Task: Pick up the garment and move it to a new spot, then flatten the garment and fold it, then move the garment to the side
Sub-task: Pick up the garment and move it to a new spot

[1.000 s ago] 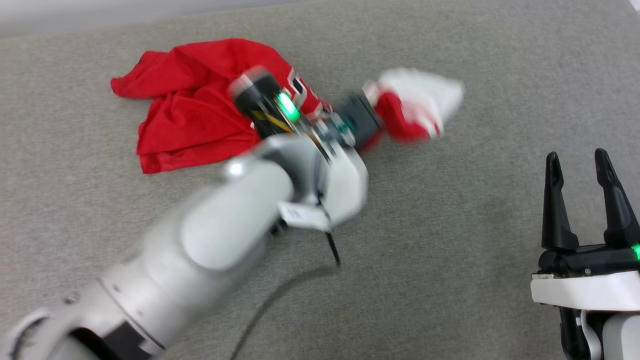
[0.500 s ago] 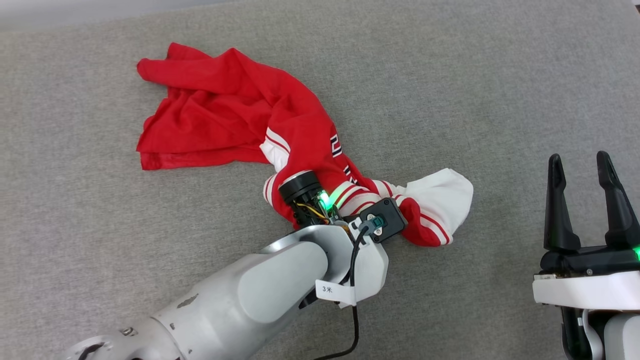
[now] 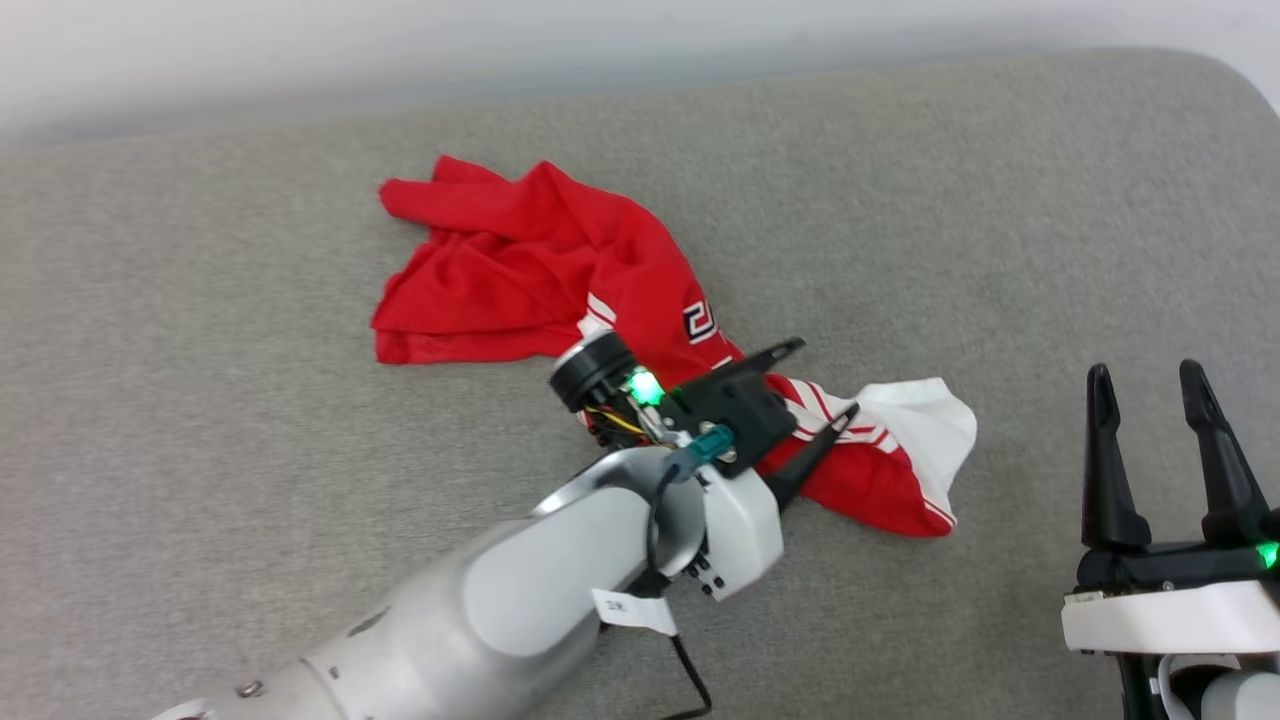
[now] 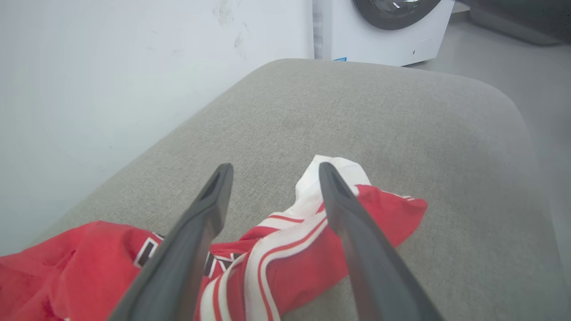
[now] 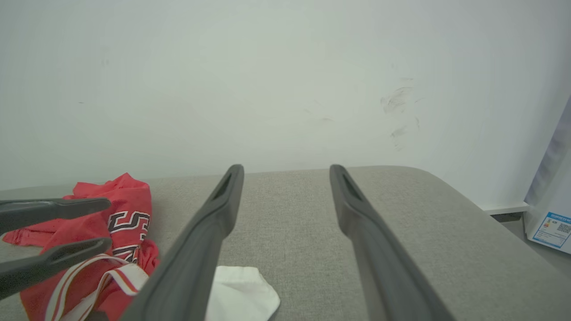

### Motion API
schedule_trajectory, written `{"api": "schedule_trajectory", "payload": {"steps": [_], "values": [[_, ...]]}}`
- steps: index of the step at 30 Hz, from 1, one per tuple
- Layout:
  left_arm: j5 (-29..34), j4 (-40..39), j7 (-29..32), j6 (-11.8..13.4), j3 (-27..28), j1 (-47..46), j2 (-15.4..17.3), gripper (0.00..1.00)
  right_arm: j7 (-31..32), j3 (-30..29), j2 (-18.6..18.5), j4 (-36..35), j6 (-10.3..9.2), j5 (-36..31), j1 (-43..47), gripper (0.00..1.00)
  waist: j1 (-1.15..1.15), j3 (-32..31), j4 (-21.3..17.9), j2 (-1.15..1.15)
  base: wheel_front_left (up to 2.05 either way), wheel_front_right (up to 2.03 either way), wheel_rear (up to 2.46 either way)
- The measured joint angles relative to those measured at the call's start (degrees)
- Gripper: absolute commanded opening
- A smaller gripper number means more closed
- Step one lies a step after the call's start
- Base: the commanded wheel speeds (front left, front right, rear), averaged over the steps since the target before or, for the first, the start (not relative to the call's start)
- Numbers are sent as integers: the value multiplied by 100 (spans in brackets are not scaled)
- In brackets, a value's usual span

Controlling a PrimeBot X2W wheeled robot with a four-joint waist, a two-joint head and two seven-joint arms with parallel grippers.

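Hovering my left gripper (image 3: 826,377) over the garment (image 3: 520,260), I have its two dark fingers spread wide and gripping nothing, the striped sleeve (image 4: 285,240) lying slack on the grey cushion (image 3: 200,450) just under and between the fingertips. The rest of the shirt trails back past the wrist and to the fingers' left in a crumpled red heap. A scrap of black, white-outlined lettering (image 3: 700,322) shows on a fold close beside the wrist, while the white sleeve end (image 3: 925,420) pokes out just ahead of the fingertips. The shirt lies bunched rather than flat, so I judge the move to a new spot done and the flattening not yet begun; wide jaws suit letting the cloth settle under its own weight. My right gripper (image 3: 1143,368) waits equally open and empty, well off to the right of the left one and apart from the cloth, its fingers pointing toward the pale wall (image 5: 267,67), likely parked there to keep clear until two corners need pulling apart. A white washing machine (image 4: 383,31) stands beyond the cushion's far end.
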Motion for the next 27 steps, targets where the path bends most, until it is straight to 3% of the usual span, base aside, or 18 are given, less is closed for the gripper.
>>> {"api": "schedule_trajectory", "payload": {"steps": [7, 12, 16, 21, 27], "values": [[-151, -526, -439, 860, 722, 416, 510, 100, 0, -11, 1, 54, 0, -59, 206, 100, 0, -405, 307, 0, 0, 0, 0], [-275, -1014, -535, 1590, 1611, 1019, 922, 100, 0, -62, 0, 86, 0, -104, 337, 100, 0, -621, 504, 0, 0, 0, 0], [1, -1618, -553, 2087, 2453, 1664, 1163, 100, 0, -127, 1, 127, 0, -138, 385, 100, 0, -725, 643, 0, 0, 0, 0], [383, -2051, -553, 2438, 3343, 2635, 1266, 100, 0, -205, 0, 186, 0, -220, 409, 100, 0, -840, 740, 0, 0, 0, 0], [834, -2372, -553, 2482, 4098, 3694, 1102, 100, 0, -243, 0, 287, 0, -311, 525, 100, 0, -972, 805, 0, 0, 0, 0]]}}
